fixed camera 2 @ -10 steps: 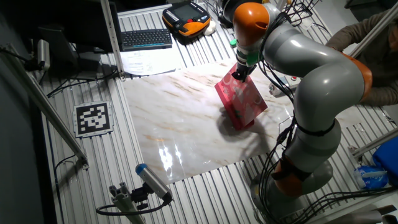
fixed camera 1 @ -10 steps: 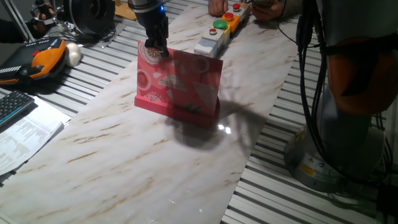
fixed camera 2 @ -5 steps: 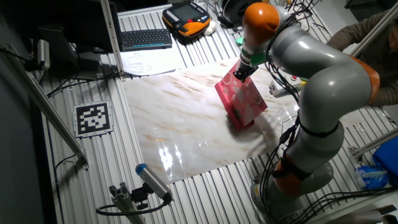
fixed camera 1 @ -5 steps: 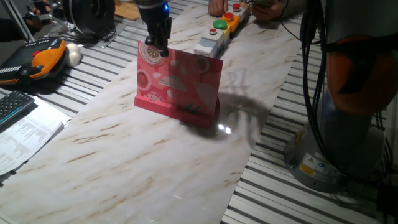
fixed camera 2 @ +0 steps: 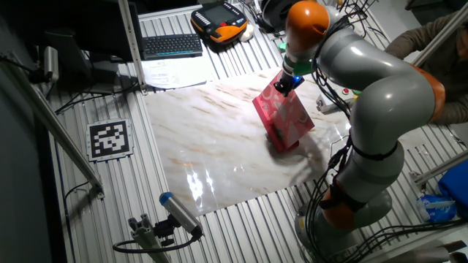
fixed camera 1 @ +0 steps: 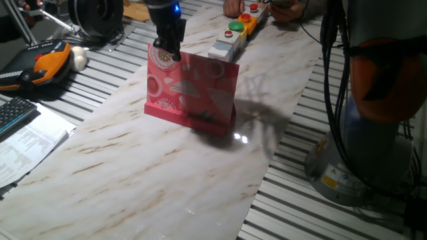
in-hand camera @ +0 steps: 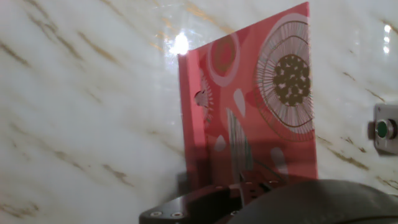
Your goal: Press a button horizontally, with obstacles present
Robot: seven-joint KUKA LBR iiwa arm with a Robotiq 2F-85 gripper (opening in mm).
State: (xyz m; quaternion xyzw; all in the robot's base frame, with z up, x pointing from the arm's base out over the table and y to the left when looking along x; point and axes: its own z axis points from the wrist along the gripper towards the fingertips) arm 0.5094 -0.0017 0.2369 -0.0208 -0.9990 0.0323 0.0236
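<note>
Marble-patterned tabletop [fixed camera 1: 153,167] spans most of the scene, edged by ribbed metal slats on both long sides. Grey-and-orange arm [fixed camera 2: 365,80] is reached over it from the right side. Pink-red card board [fixed camera 1: 193,90] is stood upright on its pink base strip [fixed camera 1: 187,118] near mid-table, printed with white and red circles, umbrellas and flowers. Gripper [fixed camera 1: 167,52] is held at the board's top corner, against or just behind its edge; fingers are shut on nothing. Button box [fixed camera 1: 225,48] is set beyond the board; a green button [in-hand camera: 382,129] is seen past the card's edge in the hand view. Open marble is left in front of the board.
</note>
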